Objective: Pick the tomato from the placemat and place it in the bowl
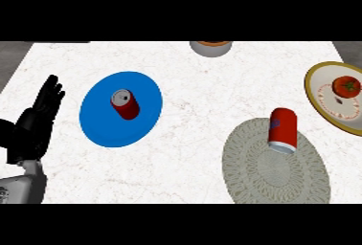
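So on the far left, the black left hand [39, 117] sits at the desk's left edge on its grey forearm, fingers [52, 93] straight and pointing up, released, holding nothing. It's just resting there, apart from everything else. The right hand isn't in the shot at all.

The white marbled desk [191, 139] has a decent strip of bare surface between that hand and the next thing over, a round flat blue plate [106, 122]. A red soda can with a silver top [125, 104] lies on the plate, well inside its rim.

Past the plate there's a wide open stretch of desk in the middle, the roomiest bit of the whole surface. Up at the far edge a grey bowl with something orange-brown in it [210, 48] is cut off by the frame.

Right of centre, toward the near edge, is the round beige woven placemat [279, 177], with a second red can [283, 130] lying tilted over its upper part.

Far right, the round red tomato [346, 86] sits in a shallow gold-rimmed cream dish [314, 95], not on the placemat. That dish runs off the right edge and sits close to the placemat's upper right, so it's tight over there.
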You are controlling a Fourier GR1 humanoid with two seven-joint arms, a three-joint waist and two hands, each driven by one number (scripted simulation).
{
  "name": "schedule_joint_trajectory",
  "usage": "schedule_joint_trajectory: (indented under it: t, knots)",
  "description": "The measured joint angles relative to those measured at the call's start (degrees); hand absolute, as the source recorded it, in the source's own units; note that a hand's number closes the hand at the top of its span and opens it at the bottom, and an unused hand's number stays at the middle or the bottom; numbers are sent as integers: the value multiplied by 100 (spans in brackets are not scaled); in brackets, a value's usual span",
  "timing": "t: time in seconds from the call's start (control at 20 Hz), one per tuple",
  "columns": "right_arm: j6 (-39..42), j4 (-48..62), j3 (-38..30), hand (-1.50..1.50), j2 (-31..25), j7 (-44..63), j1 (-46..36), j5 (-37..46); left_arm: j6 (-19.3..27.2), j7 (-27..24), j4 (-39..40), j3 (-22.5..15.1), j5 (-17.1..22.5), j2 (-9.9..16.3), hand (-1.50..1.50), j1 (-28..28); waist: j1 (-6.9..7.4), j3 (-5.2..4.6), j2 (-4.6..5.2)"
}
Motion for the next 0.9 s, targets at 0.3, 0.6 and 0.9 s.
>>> schedule_joint_trajectory:
  t: [0.3, 0.6, 0.9]
  knots:
    - [322, -396, -1087, -150, -104, -1111, 370, -1298, 42, -42, 36, 75, -32, 20, 0, 72, -97, -13, -33]
    - [1264, -709, -1590, -150, -252, -1551, 1458, -2129, 32, -50, 118, 157, -40, 57, 0, 59, -180, -31, -67]
    - [2419, -1270, -1945, -150, -196, -1739, 2551, -2910, 1, -26, -20, 138, -61, 27, 0, 185, -201, -38, -82]
